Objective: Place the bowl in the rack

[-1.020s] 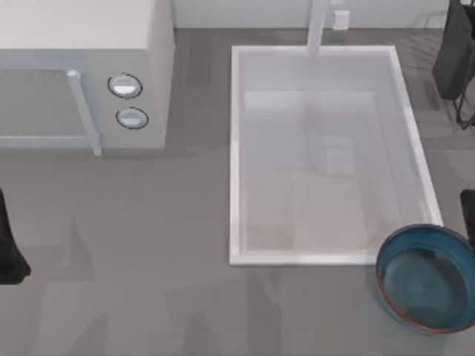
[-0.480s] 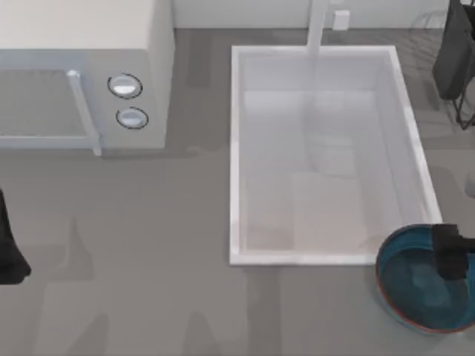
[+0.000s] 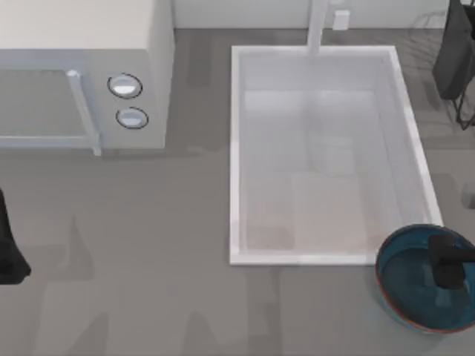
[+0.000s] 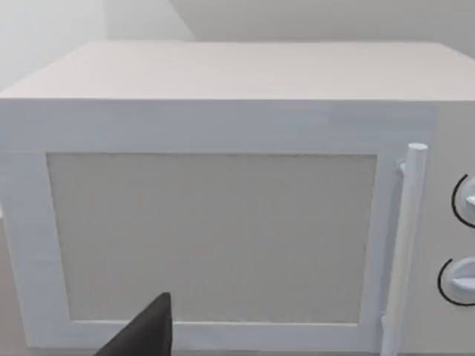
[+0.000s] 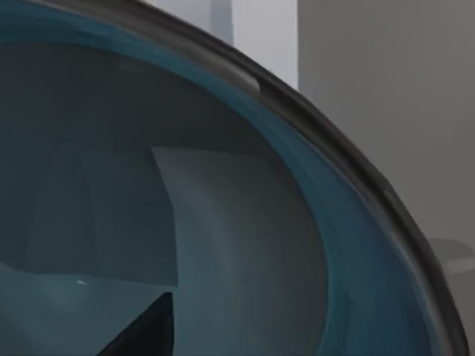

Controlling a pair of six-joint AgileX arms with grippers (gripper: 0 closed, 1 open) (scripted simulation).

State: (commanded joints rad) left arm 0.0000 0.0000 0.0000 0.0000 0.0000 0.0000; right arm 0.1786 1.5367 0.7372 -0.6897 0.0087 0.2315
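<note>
— One bowl (image 3: pixel 415 285) sits on the counter (image 3: pixel 148 282), at the sink's (image 3: pixel 236 148) near right corner.
— And the right gripper (image 3: pixel 447 265)?
— Over the bowl's inside; whether it is open or closed, I cannot tell.
— The rack (image 3: pixel 464 111)?
— At the far right edge, well apart from the bowl.
— Left arm?
— Parked at the left edge, facing the microwave (image 4: pixel 223 215).

White microwave (image 3: pixel 82 70) at the bench's far left, door shut, vertical handle (image 3: pixel 84 111) beside two round dials (image 3: pixel 125 86), one above the other. White rectangular sink basin (image 3: pixel 236 148) set into the grey bench (image 3: pixel 148 259) right of centre. White faucet post (image 3: pixel 318 26) standing at the basin's far edge. Small white wall outlet (image 3: pixel 341 19) just beside the post.
</note>
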